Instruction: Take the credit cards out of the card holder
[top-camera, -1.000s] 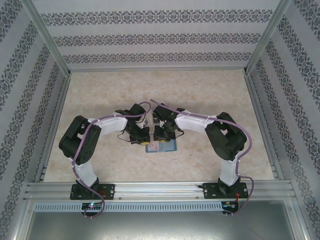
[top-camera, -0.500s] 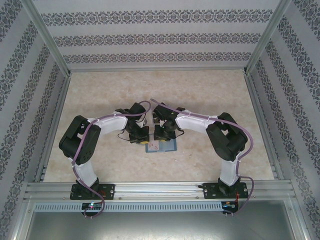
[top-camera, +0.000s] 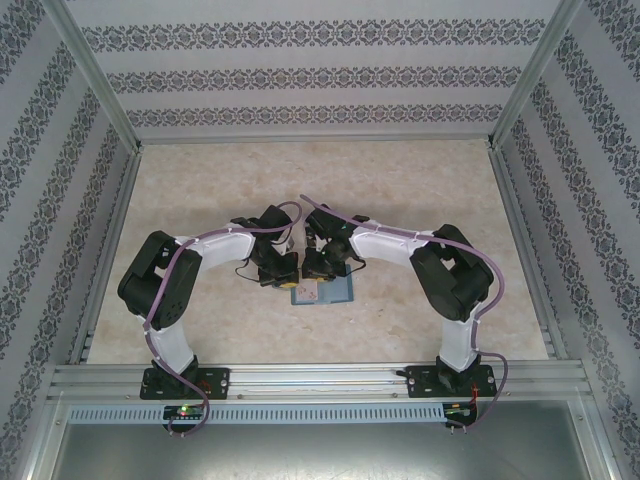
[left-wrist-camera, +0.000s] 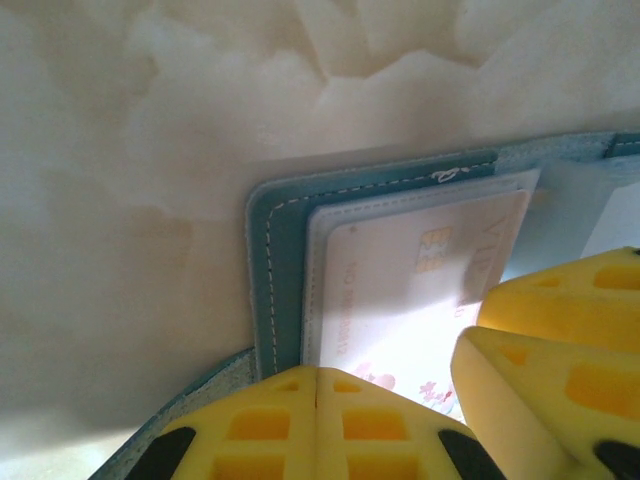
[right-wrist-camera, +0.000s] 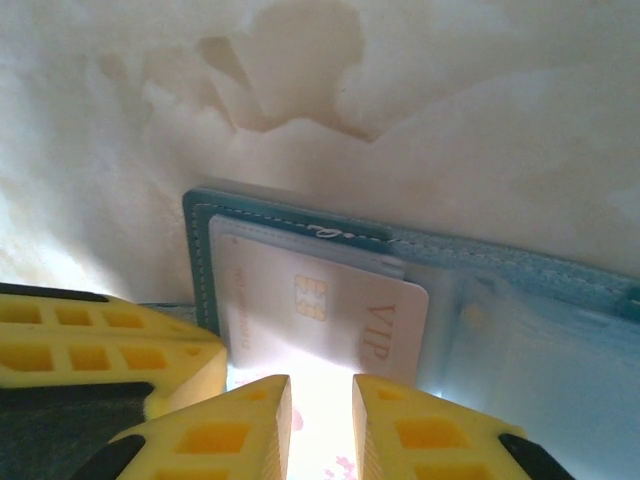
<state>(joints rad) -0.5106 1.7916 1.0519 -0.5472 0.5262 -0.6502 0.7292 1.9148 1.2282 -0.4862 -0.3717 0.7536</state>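
On the worktop (top-camera: 200, 180), card holder (left-wrist-camera: 275, 260) lies open, a credit card (left-wrist-camera: 400, 270) in its pocket. Left pincer (left-wrist-camera: 318, 375) is closed, right pincer (right-wrist-camera: 320, 388) slightly parted over the card.

Credit card (left-wrist-camera: 400, 290) tucked in card holder (left-wrist-camera: 275, 260) pocket.

The overhead view is evenly bright, while the wrist views are soft-focused, with glare whitening the near end of the credit card (left-wrist-camera: 400, 290) inside the card holder (left-wrist-camera: 275, 260) and dim shadow on the table (left-wrist-camera: 120, 330) left of it.
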